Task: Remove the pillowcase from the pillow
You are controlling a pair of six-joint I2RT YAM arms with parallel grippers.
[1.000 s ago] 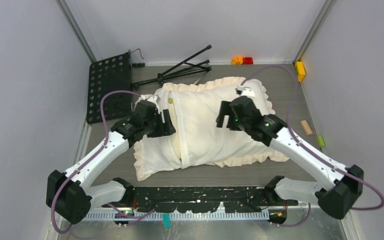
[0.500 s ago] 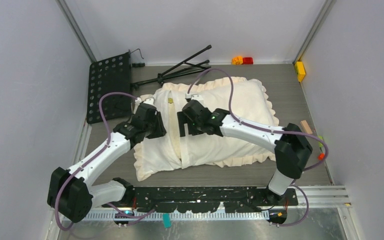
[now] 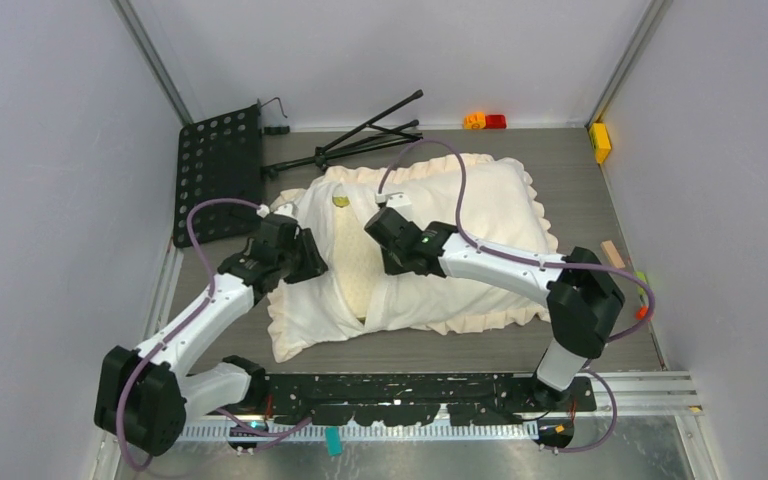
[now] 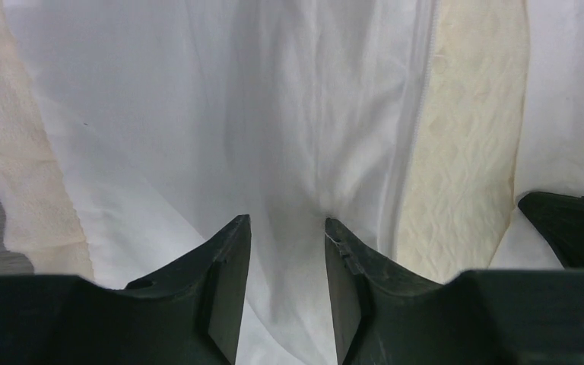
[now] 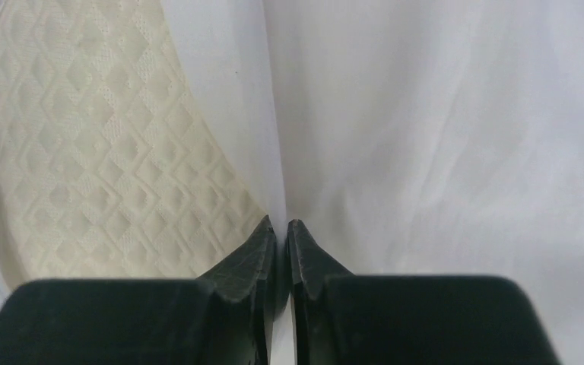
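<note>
**The right gripper grips the pillowcase beside its parted opening**

The off-white smooth cloth pillowcase (image 3: 480, 215) with a ruffled border lies at the middle of the grey bench (image 3: 580, 185), covering the plump pale yellow quilted pillow (image 3: 355, 265). The cover's opening runs down the middle and is parted, baring a strip of the quilted pillow between the two arms.

The left gripper (image 3: 310, 258) sits on the cloth left of that strip. In its wrist view its jaws stand a little apart over the pillowcase (image 4: 198, 114), with the pillow (image 4: 464, 152) just beside it.

The right gripper (image 3: 392, 262) sits at the strip's right edge. Its jaws are almost pressed together on the thin hem of the pillowcase (image 5: 464, 152), beside the pillow (image 5: 106, 152).

A black perforated plate (image 3: 218, 170) lies at the far left.
</note>
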